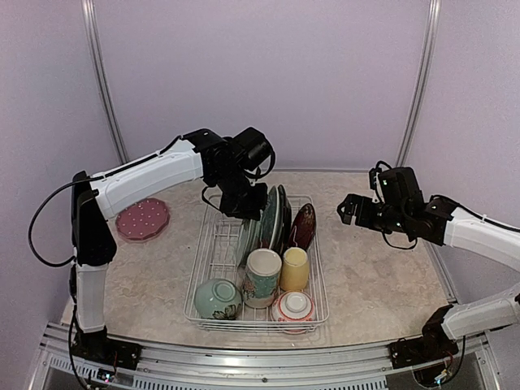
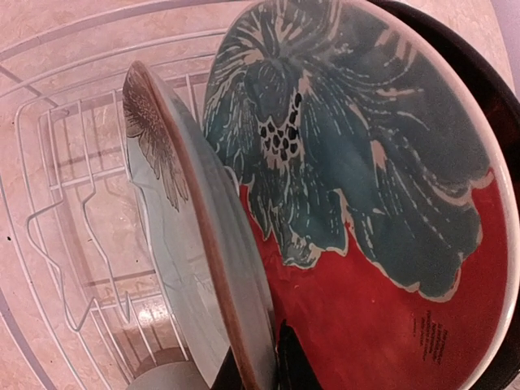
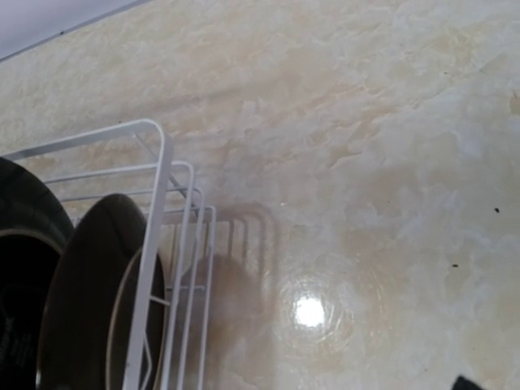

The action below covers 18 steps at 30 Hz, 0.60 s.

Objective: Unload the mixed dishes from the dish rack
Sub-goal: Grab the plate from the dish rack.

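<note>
Beige marbled tabletop under lilac walls. Left of the dish rack (image 1: 210,253), a pink plate (image 1: 143,219) lies flat. At the rack's back, my left hand (image 1: 244,213) is pinched tight on the top rim of the brown-rimmed plate (image 2: 203,244), which stands on edge beside the red floral plate (image 2: 366,309). It's glazed ceramic: stiff, slick, fairly heavy, easily chipped. I judge it needs a firm rim grip and a straight lift. Right of the rack, my right hand (image 1: 348,210) hangs spread wide, empty.
</note>
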{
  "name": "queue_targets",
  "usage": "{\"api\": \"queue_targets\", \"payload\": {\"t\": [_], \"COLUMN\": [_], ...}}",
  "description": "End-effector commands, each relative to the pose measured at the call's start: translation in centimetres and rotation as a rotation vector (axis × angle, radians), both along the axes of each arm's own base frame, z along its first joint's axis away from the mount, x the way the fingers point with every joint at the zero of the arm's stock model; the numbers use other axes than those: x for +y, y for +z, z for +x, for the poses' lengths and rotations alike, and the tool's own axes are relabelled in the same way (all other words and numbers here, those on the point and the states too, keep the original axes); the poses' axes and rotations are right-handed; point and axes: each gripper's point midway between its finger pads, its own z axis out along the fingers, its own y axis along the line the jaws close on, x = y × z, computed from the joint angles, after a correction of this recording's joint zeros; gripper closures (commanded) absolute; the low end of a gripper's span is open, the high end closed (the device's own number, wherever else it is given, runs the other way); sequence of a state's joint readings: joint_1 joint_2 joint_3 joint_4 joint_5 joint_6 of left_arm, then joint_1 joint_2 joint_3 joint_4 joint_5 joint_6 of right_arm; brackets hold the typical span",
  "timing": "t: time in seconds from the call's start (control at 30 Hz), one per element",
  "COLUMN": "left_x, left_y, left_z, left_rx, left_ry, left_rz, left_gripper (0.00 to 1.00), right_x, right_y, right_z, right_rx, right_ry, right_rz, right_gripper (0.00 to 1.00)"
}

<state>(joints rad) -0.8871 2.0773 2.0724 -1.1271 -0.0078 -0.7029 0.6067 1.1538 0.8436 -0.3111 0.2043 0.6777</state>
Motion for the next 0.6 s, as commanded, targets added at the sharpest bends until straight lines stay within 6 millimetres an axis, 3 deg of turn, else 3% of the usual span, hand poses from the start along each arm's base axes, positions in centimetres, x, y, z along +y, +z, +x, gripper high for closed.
{"api": "queue_targets", "payload": {"t": [0.0,0.1,0.57], "left_x": [-0.6,-0.5,0.7], "left_y": [-0.6,0.1,6.0], "left_z": [-0.4,-0.5,-1.2], "left_rx": [0.022,0.014,-0.003], "left_ry": [-0.037,-0.039,-0.048], "left_rz": [0.003,-0.005,-0.141], "left_gripper": [0.96,1.00,1.00], "right_x": [0.0,0.1,0.3], "right_y": [0.3,0.4,0.2], "right_z": [-0.3,-0.2,-0.1], "right_rx": [-0.018,-0.019,-0.009], "right_ry": [0.003,0.005,0.006], "right_rz": [0.005,0.009,0.008], "right_gripper": [0.00,0.00,0.00]}}
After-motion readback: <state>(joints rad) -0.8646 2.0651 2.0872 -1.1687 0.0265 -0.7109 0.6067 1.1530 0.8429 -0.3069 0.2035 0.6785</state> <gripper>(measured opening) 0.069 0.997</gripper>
